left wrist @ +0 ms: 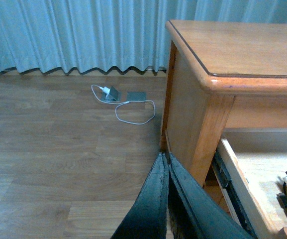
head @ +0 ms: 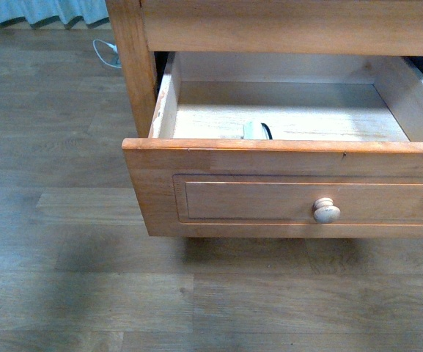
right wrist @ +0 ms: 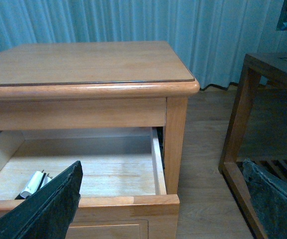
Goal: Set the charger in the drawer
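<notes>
The charger (head: 254, 130) lies inside the pulled-out drawer (head: 284, 158) — left gripper (left wrist: 164, 160) pinched closed on nothing, right gripper (right wrist: 162, 167) spread wide.

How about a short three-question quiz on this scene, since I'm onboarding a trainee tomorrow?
1. True or false: the charger lies inside the open drawer.
2. Multiple choice: the left gripper is A) wide open, B) shut with nothing between its fingers, C) shut on the charger.
3. Fill in the blank: the right gripper has its jaws ____, with nothing held between them.

Key: 1 true; 2 B; 3 open.
</notes>
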Controlling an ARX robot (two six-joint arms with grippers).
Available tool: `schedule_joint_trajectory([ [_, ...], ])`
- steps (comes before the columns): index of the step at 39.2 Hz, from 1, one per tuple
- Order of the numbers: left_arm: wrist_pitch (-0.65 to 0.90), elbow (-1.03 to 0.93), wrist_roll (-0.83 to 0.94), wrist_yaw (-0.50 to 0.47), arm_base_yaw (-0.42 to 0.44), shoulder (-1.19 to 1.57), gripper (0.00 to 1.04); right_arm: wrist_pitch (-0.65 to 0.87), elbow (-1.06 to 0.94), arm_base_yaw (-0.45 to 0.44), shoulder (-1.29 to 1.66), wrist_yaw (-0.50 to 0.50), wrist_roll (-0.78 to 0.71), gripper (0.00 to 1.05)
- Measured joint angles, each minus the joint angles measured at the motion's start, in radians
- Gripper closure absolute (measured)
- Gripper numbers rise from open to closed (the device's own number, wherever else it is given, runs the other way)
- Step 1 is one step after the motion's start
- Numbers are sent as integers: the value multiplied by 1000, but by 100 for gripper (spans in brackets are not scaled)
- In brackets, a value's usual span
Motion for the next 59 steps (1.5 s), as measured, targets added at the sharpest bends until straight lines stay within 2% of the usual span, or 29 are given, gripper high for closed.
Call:
schedule_joint_trajectory([
  [10,-87,-87,0,56,60,-173,101,0,0,0,0,0,0,9],
  [12,-110,-98,1,119,98,-205,101,0,0,0,0,0,0,9],
  [16,-158,-118,1,138,148,-276,101,0,0,0,0,0,0,9],
  [22,-154,-155,2,145,149,-324,101,0,0,0,0,0,0,9],
  [35,-338,-156,2,145,150,-523,101,0,0,0,0,0,0,9],
  [59,-543,-156,2,145,150,-732,101,0,0,0,0,0,0,9],
])
